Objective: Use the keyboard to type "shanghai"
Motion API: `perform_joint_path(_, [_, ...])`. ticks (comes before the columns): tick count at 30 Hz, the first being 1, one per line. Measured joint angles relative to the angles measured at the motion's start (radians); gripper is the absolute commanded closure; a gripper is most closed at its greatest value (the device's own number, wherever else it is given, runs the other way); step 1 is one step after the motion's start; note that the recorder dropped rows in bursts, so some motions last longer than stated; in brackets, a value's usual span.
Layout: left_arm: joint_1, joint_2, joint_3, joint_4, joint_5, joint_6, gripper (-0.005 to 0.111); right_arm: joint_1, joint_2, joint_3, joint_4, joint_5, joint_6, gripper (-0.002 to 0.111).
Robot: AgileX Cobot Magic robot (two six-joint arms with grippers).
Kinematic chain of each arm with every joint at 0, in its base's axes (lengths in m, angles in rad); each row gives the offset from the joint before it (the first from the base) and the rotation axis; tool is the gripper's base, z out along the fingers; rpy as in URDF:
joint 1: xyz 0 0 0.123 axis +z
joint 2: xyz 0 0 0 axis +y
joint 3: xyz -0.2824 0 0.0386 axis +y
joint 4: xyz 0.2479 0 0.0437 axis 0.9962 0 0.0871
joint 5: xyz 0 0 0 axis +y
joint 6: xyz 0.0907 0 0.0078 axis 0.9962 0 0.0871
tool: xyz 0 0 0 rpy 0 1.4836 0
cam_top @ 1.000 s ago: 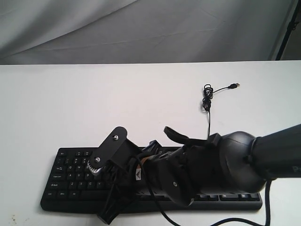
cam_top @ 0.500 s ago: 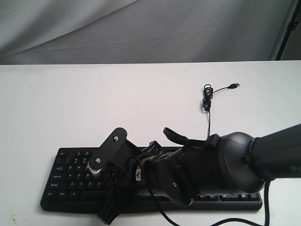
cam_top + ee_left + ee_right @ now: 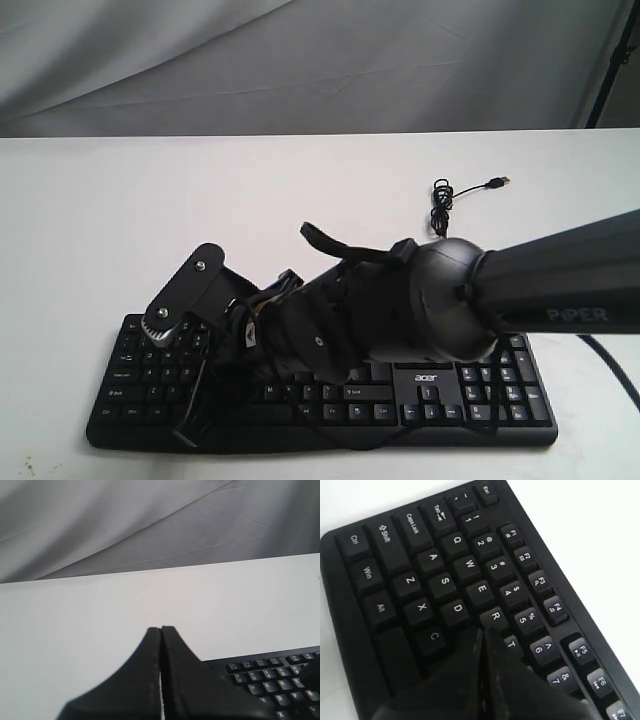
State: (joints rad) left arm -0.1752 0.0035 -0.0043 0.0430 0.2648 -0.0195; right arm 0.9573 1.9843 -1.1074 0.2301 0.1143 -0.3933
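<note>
Our right claw (image 3: 481,639) has its two fingers pressed together. The joined tip stands over the left letter block of the keyboard (image 3: 415,587), in the spot bordered by R, D and C. We cannot tell whether it touches a key. Our left claw (image 3: 161,636) is closed the same way, finger against finger, and points out over the white desk (image 3: 75,630) with one end of the keyboard just beside it. In the exterior view the right arm (image 3: 560,290) comes in from the right and crosses over the keyboard's middle to its left half. The keyboard lies flat along the near edge of the desk, with its number pad (image 3: 505,385) uncovered at the right. Its thin cable (image 3: 441,215) runs back to a small coil, and the plug (image 3: 495,183) lies on the desk. A grey cloth (image 3: 300,60) hangs behind.
</note>
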Motion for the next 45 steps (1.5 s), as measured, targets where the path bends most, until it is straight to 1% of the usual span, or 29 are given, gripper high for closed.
perform_joint_path(33, [0.0,0.0,0.0,0.0,0.0,0.0,0.107,-0.011,0.044,-0.006,-0.008,-0.003,0.0,0.108])
perform_joint_path(45, [0.0,0.0,0.0,0.0,0.0,0.0,0.107,-0.033,-0.045,-0.006,-0.037,0.058,-0.004,0.108])
